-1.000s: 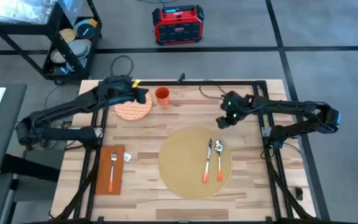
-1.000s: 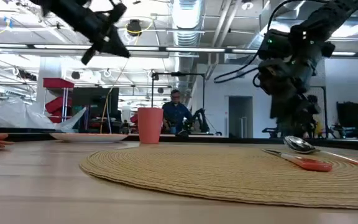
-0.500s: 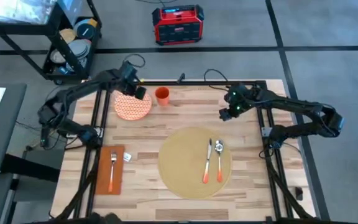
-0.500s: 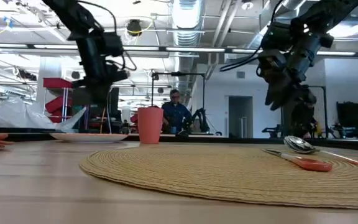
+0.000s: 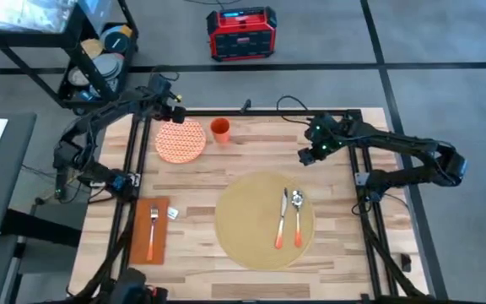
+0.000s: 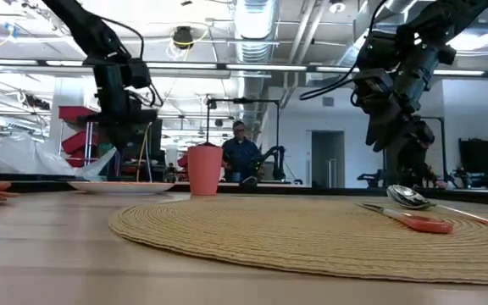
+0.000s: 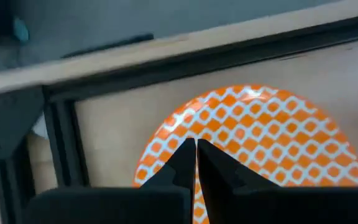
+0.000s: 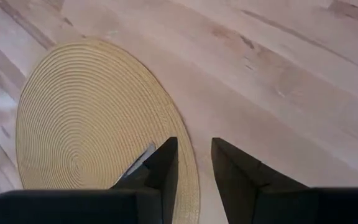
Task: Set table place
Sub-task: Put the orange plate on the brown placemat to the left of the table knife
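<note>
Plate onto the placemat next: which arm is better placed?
Left. Its pincer, shut and empty, hangs just past the patterned plate at the table's far left. The right pincer hangs across the table, beyond the orange cup.

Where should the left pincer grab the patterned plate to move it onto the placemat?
Best bet is the rim. The plate lies flat on the table, so only its thin edge offers a grip. Its far-left edge, nearest the left pincer, is free; the orange cup stands close on its right. The fingers are shut now, so open first, then come in low over that edge, probably tilted.
</note>
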